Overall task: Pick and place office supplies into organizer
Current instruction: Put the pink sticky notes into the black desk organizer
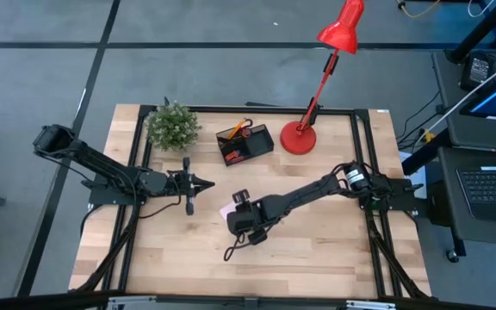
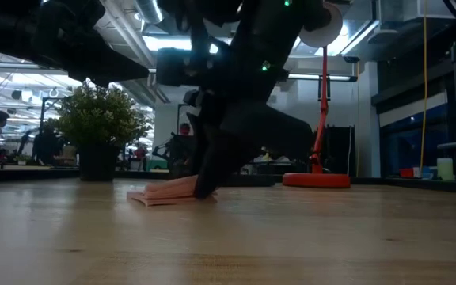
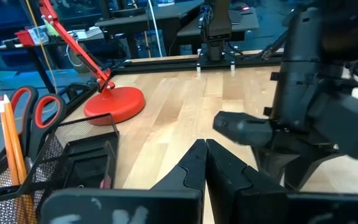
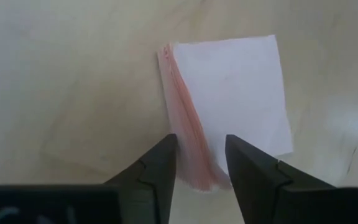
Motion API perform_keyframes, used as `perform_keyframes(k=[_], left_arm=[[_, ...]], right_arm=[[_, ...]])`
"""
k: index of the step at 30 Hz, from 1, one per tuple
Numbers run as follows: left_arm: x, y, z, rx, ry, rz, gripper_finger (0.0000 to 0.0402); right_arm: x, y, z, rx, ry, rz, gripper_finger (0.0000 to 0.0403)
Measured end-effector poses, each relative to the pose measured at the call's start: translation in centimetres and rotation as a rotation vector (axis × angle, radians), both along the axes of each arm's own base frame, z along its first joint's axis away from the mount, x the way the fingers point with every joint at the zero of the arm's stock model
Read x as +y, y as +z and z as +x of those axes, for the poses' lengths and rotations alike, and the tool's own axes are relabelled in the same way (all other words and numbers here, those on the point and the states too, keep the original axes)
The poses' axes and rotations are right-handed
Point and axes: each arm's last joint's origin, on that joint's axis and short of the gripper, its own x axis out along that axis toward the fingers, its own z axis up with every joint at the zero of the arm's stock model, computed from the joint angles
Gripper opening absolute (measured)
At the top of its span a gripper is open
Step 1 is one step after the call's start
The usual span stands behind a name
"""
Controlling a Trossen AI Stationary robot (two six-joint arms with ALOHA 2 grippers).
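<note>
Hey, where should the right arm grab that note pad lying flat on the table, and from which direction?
Probably by its pink side edge, coming straight down from above. The note pad lies flat on the table, so only its thin edges offer a hold. The right gripper already hangs over that edge, jaws open, one finger on each side of it. The left gripper waits shut nearby.

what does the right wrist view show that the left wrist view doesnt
Only the right wrist view: the white square note pad with a pink edge, flat on the wooden table, one edge between the open right gripper fingers.

Only the left wrist view: the black mesh organizer, red-handled scissors, orange pencils, red lamp base, shut left gripper.

Both: the table.
</note>
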Motion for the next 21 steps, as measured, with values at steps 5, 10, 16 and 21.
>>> perform_keyframes(k=[5,10,16,21], left_arm=[[0.0,0.0,0.0,0.0,0.0,0.0,0.0004],[0.0,0.04,0.01,-0.004,0.0,-0.001,0.0005],[0.0,0.04,0.0,-0.004,0.0,-0.001,0.0002],[0.0,0.04,0.01,-0.004,0.0,-0.001,0.0004]], right_arm=[[-0.19,-0.61,0.19,0.005,-0.002,-0.008,0.0139],[-0.23,-0.83,0.3,0.0,0.0,-0.026,0.0139],[-0.24,-0.86,0.3,-0.003,-0.013,-0.028,0.0139],[-0.25,-0.9,0.32,-0.004,-0.017,-0.027,0.0124]])
